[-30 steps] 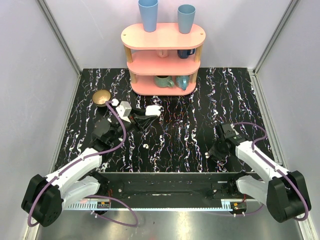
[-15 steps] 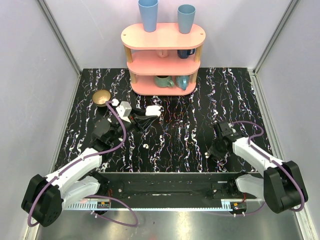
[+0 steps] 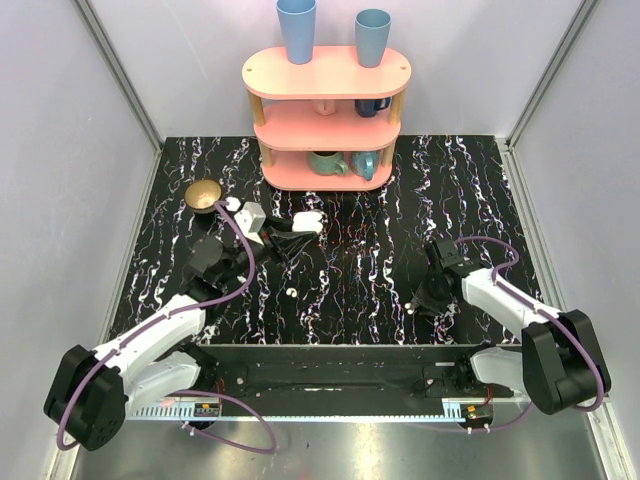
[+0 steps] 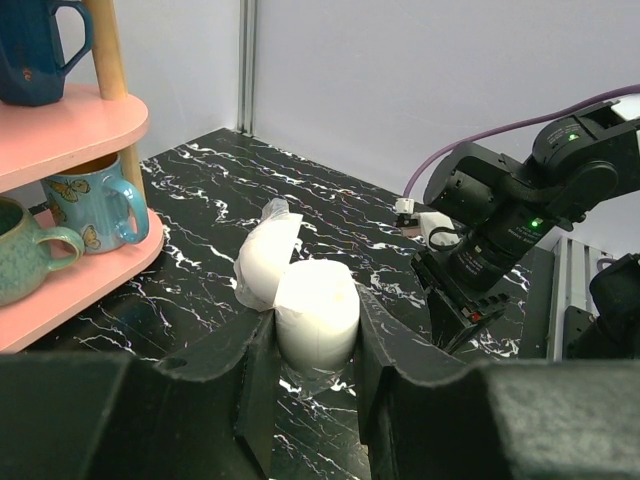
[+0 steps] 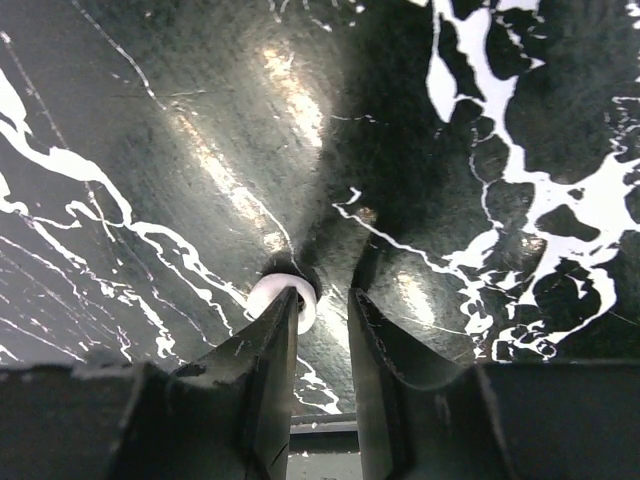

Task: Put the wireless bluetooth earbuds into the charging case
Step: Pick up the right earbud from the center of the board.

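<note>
Glossy marbled tabletop (image 5: 200,120), smooth white plastic case (image 4: 312,312)

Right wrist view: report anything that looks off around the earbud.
The earbud is off-centre for a grasp. It is half hidden by the tip of one finger of the right gripper and sits mostly to that finger's side. The narrow gap between the fingers looks otherwise empty.

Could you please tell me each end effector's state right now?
Left end effector: closed on the case.
Right end effector: slightly open, earbud beside it.
</note>
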### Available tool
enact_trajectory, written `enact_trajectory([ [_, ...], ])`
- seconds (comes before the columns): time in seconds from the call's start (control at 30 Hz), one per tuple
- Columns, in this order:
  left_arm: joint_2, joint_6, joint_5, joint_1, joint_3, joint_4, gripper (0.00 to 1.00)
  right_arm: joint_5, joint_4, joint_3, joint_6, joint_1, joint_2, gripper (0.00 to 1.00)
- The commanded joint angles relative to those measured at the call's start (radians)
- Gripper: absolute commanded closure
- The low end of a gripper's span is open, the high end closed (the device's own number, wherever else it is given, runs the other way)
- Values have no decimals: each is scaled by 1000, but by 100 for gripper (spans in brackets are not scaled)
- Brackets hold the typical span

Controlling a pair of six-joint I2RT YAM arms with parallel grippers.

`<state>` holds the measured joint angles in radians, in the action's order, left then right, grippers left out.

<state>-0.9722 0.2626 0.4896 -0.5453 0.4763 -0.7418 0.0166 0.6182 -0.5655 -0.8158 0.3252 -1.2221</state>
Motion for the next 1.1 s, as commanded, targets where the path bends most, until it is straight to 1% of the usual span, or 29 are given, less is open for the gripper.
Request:
enact_trajectory([
  [0.0,-8,12,21,2,48,-54,100,51,-71,-13,29,0,12,65],
  [0.2,-16,20,24,2,51,-60,100,68,-86,3,52,0,90,63],
  [0.43,-19,21,30,2,54,-59,100,100,-106,7,53,0,23,62],
  [0.6,-8,14,26,1,53,-45,100,65,-103,-2,50,2,33,62],
  [0.83,-2,9,23,2,50,-39,100,56,-94,-17,61,2,67,62],
  [0.97,0,9,24,2,48,-37,100,30,-91,-16,55,0,104,57],
  [1.0,0,10,23,2,48,-37,100,13,-86,-16,55,0,111,57],
  [1.07,-2,10,24,2,51,-37,100,-10,-68,-14,52,0,108,61],
])
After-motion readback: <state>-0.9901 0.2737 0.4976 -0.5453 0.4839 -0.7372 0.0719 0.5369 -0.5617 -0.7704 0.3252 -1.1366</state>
